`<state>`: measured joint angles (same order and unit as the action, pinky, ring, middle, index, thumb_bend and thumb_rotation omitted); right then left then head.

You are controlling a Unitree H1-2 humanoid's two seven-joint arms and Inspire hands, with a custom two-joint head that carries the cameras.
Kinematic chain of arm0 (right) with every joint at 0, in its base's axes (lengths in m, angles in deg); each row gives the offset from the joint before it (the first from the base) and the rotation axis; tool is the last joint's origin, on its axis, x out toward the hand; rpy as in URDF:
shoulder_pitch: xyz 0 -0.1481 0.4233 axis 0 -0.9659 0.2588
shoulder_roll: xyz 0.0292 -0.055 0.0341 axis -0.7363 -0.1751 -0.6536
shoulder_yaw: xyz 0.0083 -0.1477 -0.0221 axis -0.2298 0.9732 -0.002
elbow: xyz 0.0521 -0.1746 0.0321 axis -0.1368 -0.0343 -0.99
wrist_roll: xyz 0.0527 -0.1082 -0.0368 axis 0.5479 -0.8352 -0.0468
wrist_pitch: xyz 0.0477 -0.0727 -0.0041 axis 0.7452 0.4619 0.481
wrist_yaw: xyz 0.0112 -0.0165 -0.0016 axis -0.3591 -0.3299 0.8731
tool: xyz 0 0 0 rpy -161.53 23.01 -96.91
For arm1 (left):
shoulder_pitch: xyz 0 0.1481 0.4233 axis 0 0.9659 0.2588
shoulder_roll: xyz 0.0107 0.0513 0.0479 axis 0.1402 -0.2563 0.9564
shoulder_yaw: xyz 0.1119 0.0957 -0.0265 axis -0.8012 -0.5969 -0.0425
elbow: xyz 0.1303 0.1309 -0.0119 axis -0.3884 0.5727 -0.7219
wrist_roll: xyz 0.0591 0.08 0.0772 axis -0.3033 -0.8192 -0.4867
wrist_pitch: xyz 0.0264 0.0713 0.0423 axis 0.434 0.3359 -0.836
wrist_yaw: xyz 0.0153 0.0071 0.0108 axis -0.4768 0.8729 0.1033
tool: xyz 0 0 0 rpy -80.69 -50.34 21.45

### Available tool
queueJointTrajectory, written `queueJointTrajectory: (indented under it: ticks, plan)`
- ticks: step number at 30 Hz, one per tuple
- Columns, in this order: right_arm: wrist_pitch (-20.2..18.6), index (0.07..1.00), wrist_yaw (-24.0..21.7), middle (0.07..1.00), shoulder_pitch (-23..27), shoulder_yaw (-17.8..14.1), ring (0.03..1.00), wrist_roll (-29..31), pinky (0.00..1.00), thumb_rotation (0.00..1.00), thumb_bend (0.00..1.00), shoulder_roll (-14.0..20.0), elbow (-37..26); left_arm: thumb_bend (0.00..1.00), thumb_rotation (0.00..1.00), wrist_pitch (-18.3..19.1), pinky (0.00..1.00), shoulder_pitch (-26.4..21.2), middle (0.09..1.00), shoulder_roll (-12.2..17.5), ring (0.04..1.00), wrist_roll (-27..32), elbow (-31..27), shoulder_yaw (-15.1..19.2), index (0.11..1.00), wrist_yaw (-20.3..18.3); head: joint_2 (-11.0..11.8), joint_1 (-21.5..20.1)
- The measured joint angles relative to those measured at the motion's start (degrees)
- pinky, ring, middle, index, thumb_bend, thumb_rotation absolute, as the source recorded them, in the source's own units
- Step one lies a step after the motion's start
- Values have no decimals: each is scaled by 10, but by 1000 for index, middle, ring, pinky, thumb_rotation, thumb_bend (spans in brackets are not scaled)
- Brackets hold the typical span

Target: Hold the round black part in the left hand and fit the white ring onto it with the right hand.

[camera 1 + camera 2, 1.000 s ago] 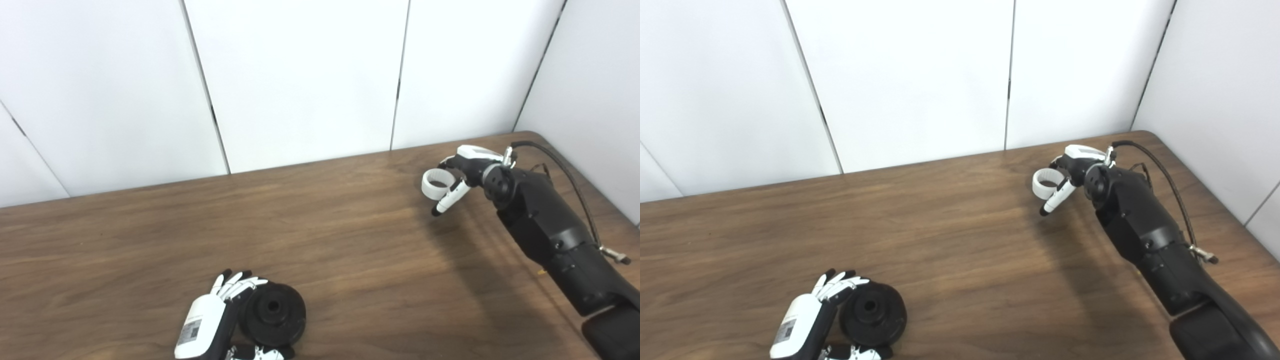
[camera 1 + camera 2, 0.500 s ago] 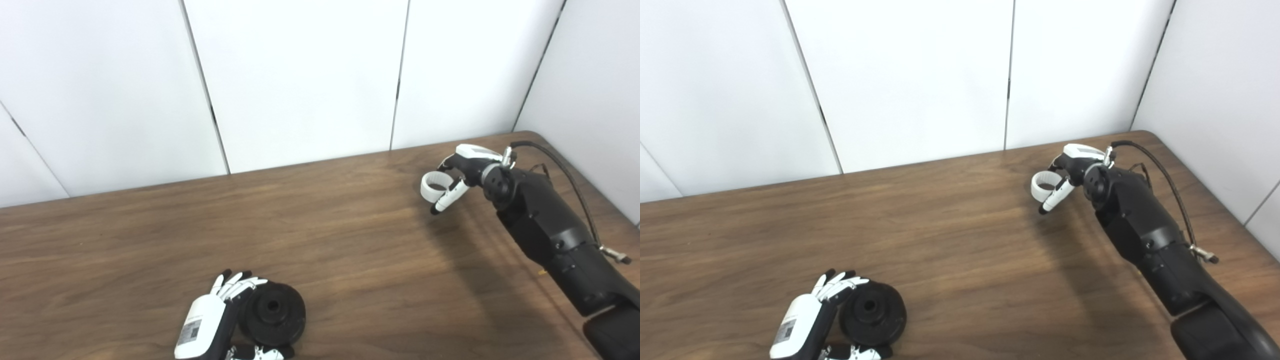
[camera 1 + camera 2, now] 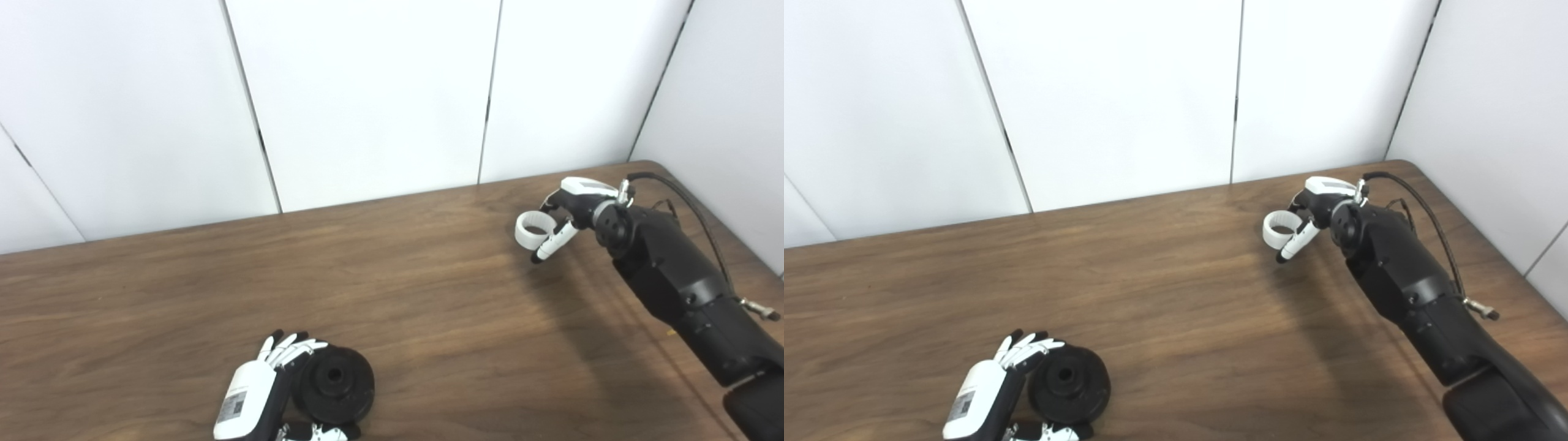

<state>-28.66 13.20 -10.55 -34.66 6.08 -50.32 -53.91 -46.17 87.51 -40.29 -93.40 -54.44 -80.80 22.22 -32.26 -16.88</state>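
Observation:
The round black part, a disc with a raised hub and a centre hole, stands tilted near the table's front edge. My left hand cups it from the left, fingers over its top rim and thumb under it. Far to the right, near the back of the table, my right hand is open around the white ring, holding it at its left side a little above the wood. The ring's opening faces roughly upward.
The brown wooden table ends at white wall panels behind and at a rounded corner on the far right. A black cable loops off the right forearm. Bare wood lies between the two hands.
The right hand with the ring has closed slightly; the right forearm has shifted a little to the right. The left hand and black part have not moved.

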Motion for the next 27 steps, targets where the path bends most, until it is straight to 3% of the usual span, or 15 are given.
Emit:
queueJointTrajectory:
  ticks: [6,27]
  plan:
    - [-1,675,0,918,0,3,985,3,999,295,827,0,0,519,58,1,1000,0,801,0,902,0,0,0,486,0,-1,0]
    - [-1,646,15,907,0,3,979,11,1000,253,845,-3,-1,519,56,4,1000,1,802,-1,909,0,-3,1,486,-5,-4,1]
